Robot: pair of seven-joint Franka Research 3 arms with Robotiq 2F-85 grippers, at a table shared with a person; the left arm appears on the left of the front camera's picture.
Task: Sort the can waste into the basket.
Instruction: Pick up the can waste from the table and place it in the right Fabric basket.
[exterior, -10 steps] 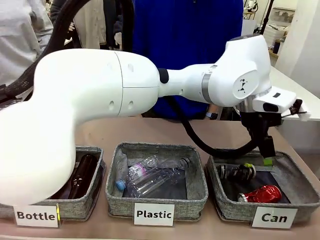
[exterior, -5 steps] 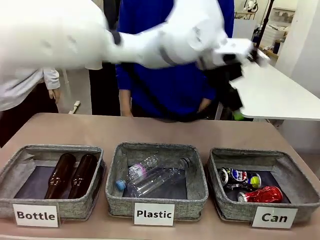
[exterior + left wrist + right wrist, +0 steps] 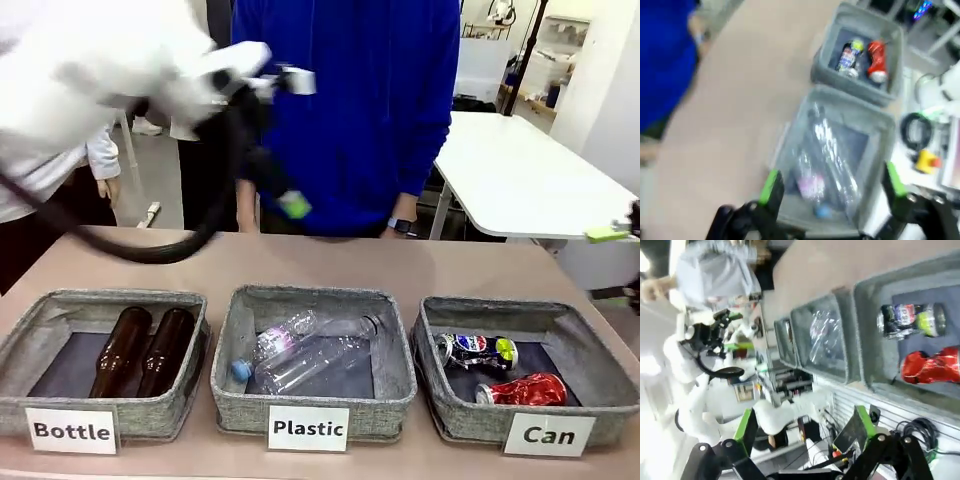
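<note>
A: Basket location?

B: The basket [image 3: 455,345] labelled "Can" is seen at the right end of a row of three on the table [image 3: 330,265], near the front edge. Two cans are held in it: a crushed dark blue can [image 3: 476,351] towards the back, a crushed red can [image 3: 522,389] in front of it. They lie just beside each other; contact can't be told.

A: Left gripper?

B: The left gripper [image 3: 832,185] is seen raised above the table, blurred in the front view, in front of a person in a blue top [image 3: 345,100]. Jaws are spread wide, nothing between them. In its wrist view the "Plastic" basket [image 3: 875,120] with clear bottles [image 3: 827,155] is seen below the green pads [image 3: 771,184], the can basket beyond it.

A: Right gripper?

B: The right gripper [image 3: 802,427] is found at the right edge of the front view, beside the can basket and above table level. Fingers are apart, nothing is held. Both cans are visible in its wrist view.

A: Others?

B: Two brown bottles [image 3: 142,350] are laid side by side in the "Bottle" basket [image 3: 60,310] at the left end. A white table [image 3: 520,180] is seen behind on the right.
</note>
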